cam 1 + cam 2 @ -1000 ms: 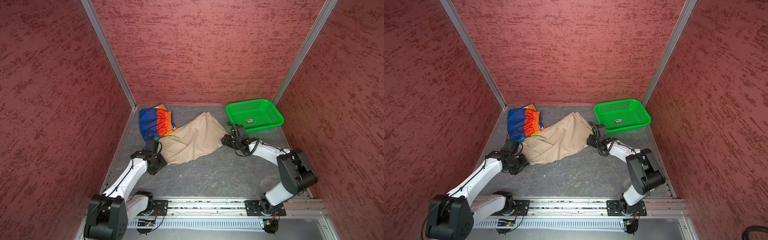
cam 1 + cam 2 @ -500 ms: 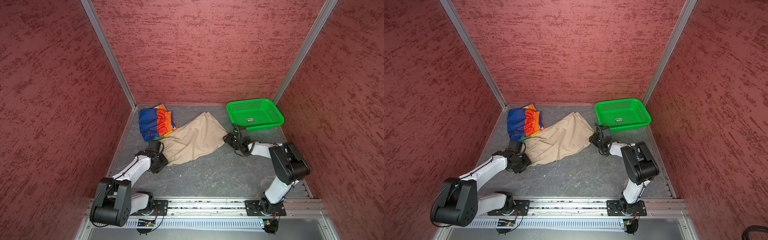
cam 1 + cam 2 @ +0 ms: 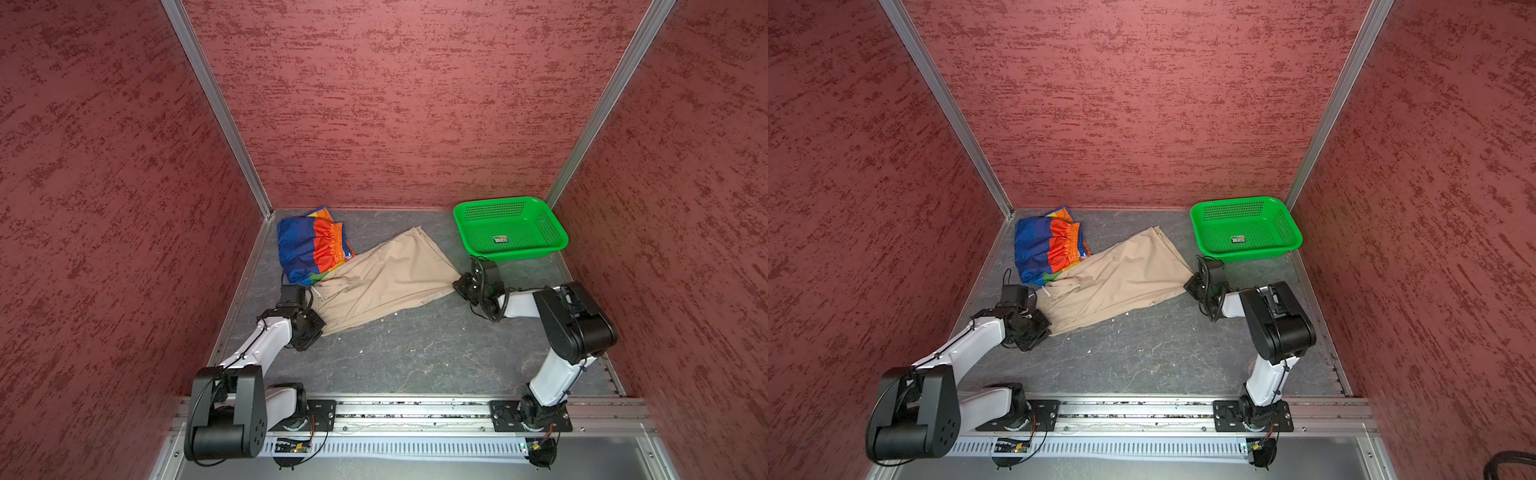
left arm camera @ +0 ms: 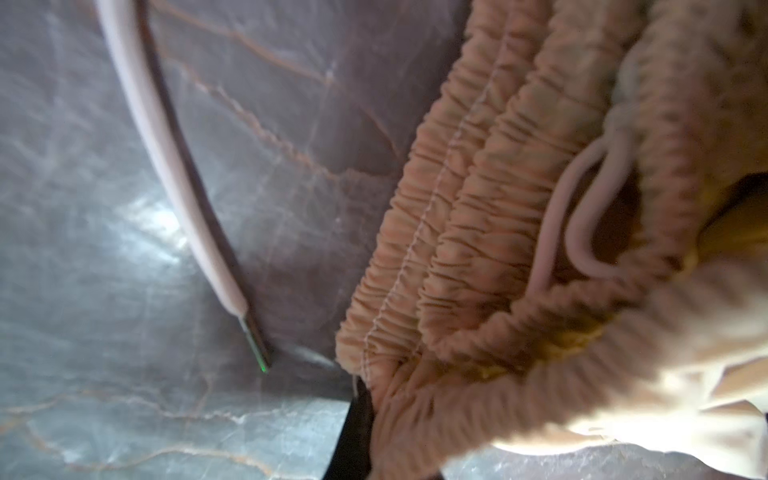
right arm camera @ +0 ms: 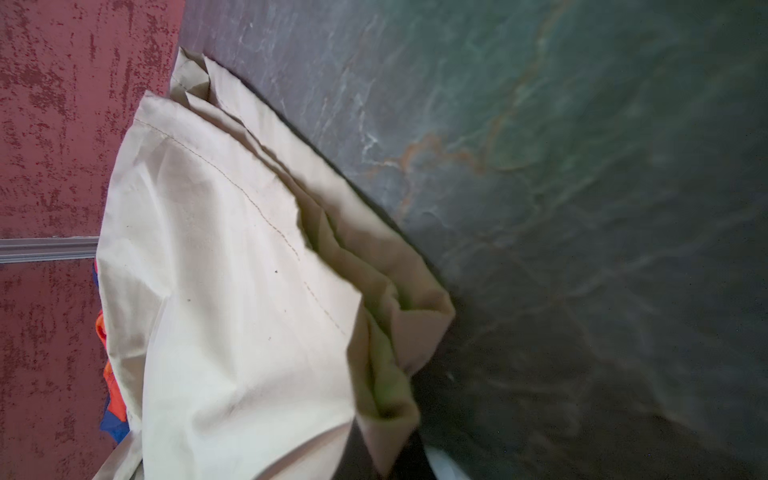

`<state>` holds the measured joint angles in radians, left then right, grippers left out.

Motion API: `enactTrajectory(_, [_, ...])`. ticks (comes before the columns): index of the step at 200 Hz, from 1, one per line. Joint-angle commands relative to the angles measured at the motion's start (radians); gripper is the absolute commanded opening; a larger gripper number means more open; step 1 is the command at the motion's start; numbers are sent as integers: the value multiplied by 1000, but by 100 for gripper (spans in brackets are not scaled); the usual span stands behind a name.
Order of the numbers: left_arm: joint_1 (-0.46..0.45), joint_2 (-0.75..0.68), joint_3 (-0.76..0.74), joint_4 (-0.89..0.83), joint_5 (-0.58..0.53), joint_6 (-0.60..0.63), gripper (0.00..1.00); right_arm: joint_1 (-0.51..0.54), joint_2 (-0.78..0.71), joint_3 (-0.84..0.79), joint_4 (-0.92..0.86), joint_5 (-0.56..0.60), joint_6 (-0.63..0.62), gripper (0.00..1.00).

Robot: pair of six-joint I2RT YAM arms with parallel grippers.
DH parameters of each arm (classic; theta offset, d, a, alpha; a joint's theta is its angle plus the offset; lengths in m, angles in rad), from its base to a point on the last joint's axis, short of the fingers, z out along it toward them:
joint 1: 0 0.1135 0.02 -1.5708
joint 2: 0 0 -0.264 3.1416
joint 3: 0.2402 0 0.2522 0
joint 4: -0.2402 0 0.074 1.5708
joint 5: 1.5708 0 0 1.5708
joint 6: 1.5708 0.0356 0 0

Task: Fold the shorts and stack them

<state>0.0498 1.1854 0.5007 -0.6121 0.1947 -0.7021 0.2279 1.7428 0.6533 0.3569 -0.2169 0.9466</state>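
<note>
In both top views the plain beige shorts point(image 3: 382, 282) point(image 3: 1113, 282) lie spread diagonally across the middle of the dark grey marbled table point(image 3: 415, 353), their waist end touching the thin rainbow-striped shorts point(image 3: 309, 245), which sit bunched in the far left corner. The left gripper point(image 3: 316, 316) is clamped on the waistband corner and the right gripper point(image 3: 458, 286) on a leg hem, just in front of the green perforated plastic basket point(image 3: 511, 202). The small label point(image 3: 500, 239) inside the basket is too small to read. The left wrist view shows the gathered elastic waistband and looped white drawstring point(image 4: 582, 208) rising into closed jaws. The right wrist view shows a stitched, layered hem corner pinched likewise.
</note>
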Motion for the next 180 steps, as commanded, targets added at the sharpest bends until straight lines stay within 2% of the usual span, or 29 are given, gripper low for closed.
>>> enactTrajectory(1, [21,-16,-31,-86,-43,30,0,-77,-59,-61,-76,83,11,0])
enactTrajectory(28, [-10,-29,-43,-93,-11,11,0,-96,-134,-104,-130,109,-27,0])
enactTrajectory(70, [-228,-65,0,-151,-62,-104,0,-95,-247,-149,-241,178,-84,0])
enactTrajectory(82, [-247,-74,9,-162,-59,-122,10,-95,-281,-150,-282,199,-110,13])
enactTrajectory(86, [-249,-78,13,-166,-56,-125,16,-95,-284,-150,-295,203,-117,20])
enactTrajectory(95, [-249,-90,17,-177,-49,-127,27,-95,-332,-146,-317,190,-139,44])
enactTrajectory(100, [-249,-97,24,-186,-49,-128,33,-95,-350,-141,-322,168,-159,52])
enactTrajectory(106, [-249,-108,31,-200,-49,-129,38,-95,-370,-132,-338,145,-177,56])
enactTrajectory(122, [-249,-150,60,-242,-57,-135,43,-92,-433,-96,-411,110,-220,59])
enactTrajectory(143, [-249,-225,109,-300,-77,-151,43,-51,-547,-39,-537,176,-284,59])
enactTrajectory(163, [-240,-295,174,-351,-131,-156,41,64,-626,23,-609,280,-343,61])
enactTrajectory(180, [-219,-329,224,-362,-171,-141,41,206,-613,92,-624,372,-409,63])
